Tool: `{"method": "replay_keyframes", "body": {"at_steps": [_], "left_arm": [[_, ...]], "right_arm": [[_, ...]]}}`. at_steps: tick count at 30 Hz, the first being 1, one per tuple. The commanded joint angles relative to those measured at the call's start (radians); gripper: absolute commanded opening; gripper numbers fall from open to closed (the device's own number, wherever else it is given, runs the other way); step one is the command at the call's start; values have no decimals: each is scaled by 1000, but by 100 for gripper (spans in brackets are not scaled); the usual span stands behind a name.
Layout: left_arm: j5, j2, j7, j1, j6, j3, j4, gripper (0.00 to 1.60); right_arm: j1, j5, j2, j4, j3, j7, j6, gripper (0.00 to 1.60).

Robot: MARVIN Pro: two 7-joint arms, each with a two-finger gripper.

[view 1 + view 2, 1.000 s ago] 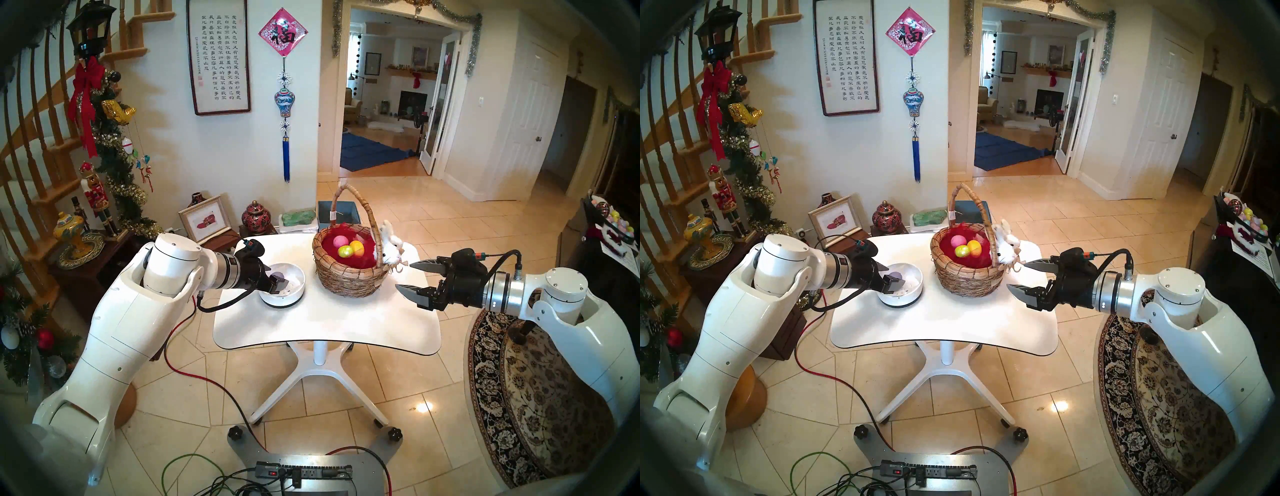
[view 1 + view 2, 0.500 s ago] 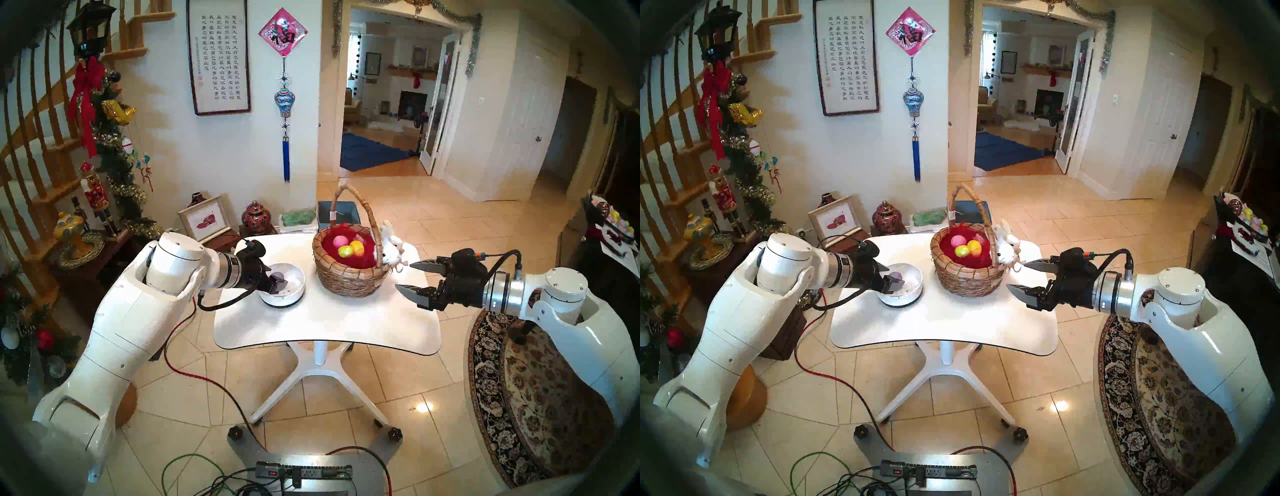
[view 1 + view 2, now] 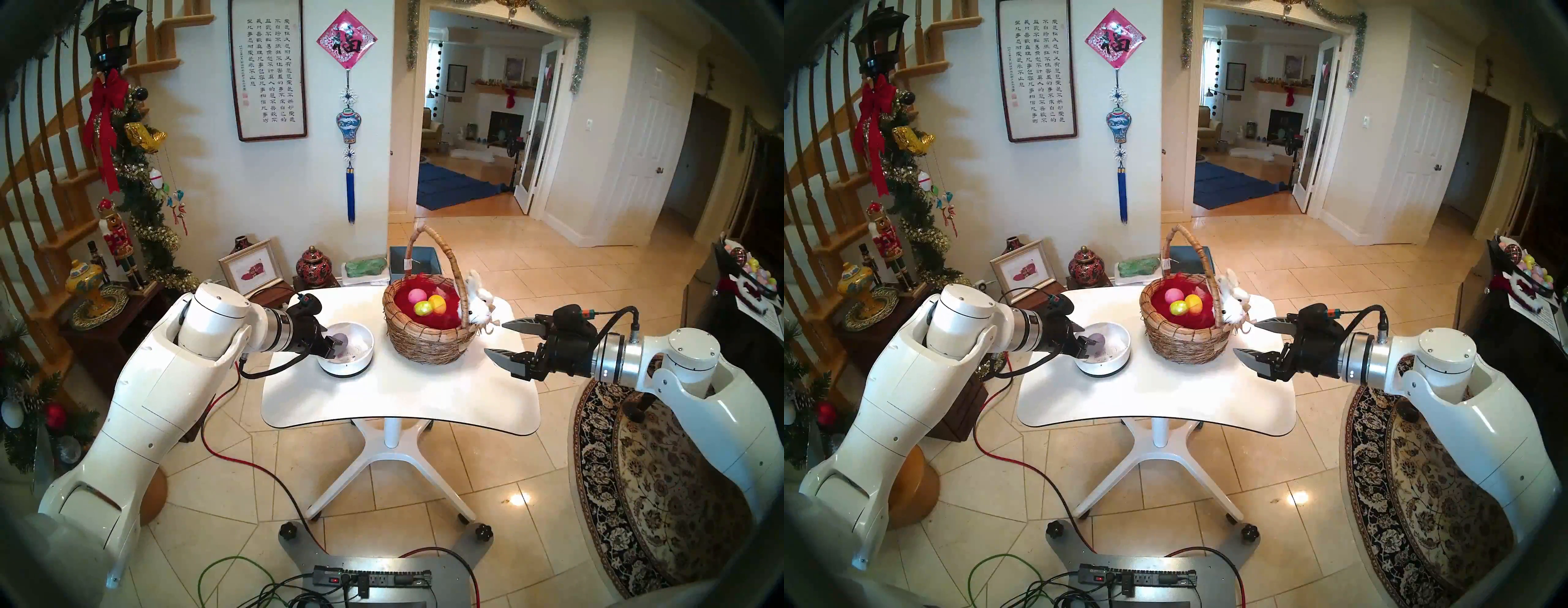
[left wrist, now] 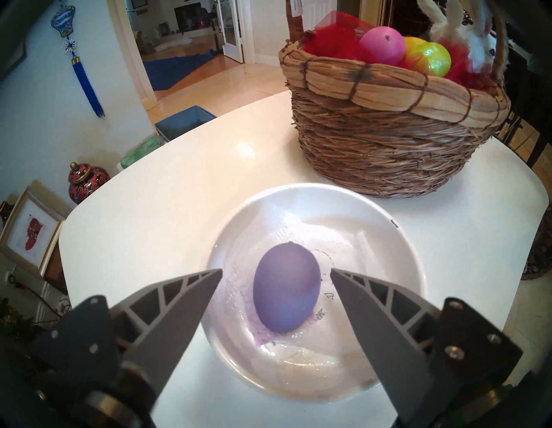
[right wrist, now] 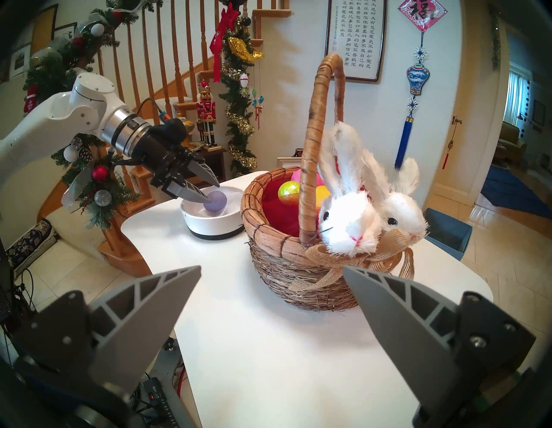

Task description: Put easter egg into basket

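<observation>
Left gripper (image 4: pixel 276 273), seen from its own wrist camera: your two fingers stand apart on either side of the purple egg (image 4: pixel 286 287), with a gap showing on each flank, so nothing is gripped yet. The egg lies on its side between the fingertips, in the bottom of the white bowl (image 4: pixel 400 254) directly under the hand.

Handling, as a judgement: the egg looks like a light, hollow plastic shell, smooth and matte, stiff but liable to squirt out of a hard pinch. Take it across its widest girth, pads flat on both flanks, and close gently. The bowl floor looks glossy, so expect the egg to roll if one finger arrives first.

Beyond the bowl, ahead and to the hand's right, stands the wicker basket (image 4: pixel 388 149) on the white table (image 4: pixel 179 167). It already holds a pink egg (image 4: pixel 382 44), a yellow egg (image 4: pixel 413 52) and a glittery green egg (image 4: pixel 436 59) on red lining. Mind the arched handle (image 3: pixel 445 254).

Farthest, the right gripper (image 3: pixel 496 339) hangs wide and empty beside the plush bunnies (image 5: pixel 373 218).
</observation>
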Motion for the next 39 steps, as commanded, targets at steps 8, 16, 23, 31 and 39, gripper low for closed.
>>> {"method": "replay_keyframes", "body": {"at_steps": [8,16,23,31,39], "left_arm": [[6,0,-10,-15,4,8,-5,134],[14,-7,-8,-17,3,18,4,135],[23,-15,-7,-23,-2,24,20,133],[29,-22,-4,-26,-7,24,30,83],[27,-24,-5,-27,-13,14,28,74]], "right_arm": [[1,1,2,-2,9,-2,-2,160],[1,1,2,-2,9,-2,-2,160],[2,1,2,-2,9,-2,-2,160],[2,1,2,-2,9,-2,-2,160],[2,1,2,-2,9,-2,-2,160]]}}
